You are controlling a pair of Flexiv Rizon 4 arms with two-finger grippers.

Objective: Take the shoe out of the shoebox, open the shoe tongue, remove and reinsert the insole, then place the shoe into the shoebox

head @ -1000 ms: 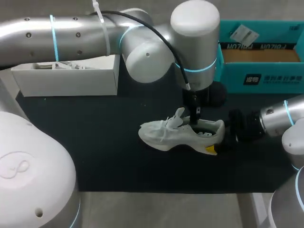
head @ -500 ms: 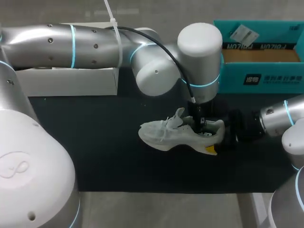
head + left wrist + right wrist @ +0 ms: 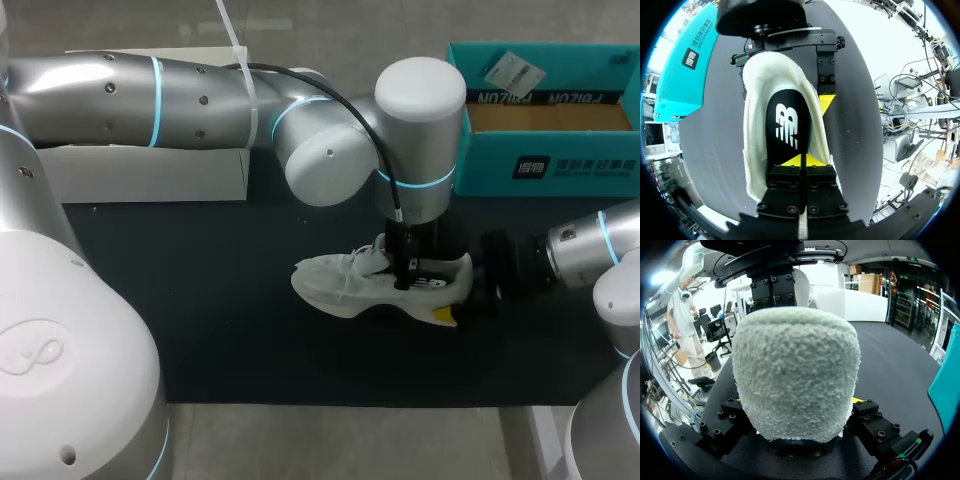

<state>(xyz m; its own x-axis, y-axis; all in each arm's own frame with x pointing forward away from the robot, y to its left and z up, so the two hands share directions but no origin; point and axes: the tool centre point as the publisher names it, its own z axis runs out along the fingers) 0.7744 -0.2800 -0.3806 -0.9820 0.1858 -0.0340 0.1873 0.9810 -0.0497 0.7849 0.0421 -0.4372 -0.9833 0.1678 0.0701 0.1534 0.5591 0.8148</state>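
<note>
Holding left tool (image 3: 801, 162) pressed together inside shoe (image 3: 345, 285), over insole (image 3: 787, 125); pinching heel from both sides with right tool (image 3: 797, 435), on table (image 3: 200, 300).

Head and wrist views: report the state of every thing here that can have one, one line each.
shoe: out of the box, upright on its sole on the table.
insole: inside the shoe.
shoebox: open, no shoe in it.
left gripper: shut, tips down in the shoe's opening, over the insole.
right gripper: shut on the shoe's heel.
</note>
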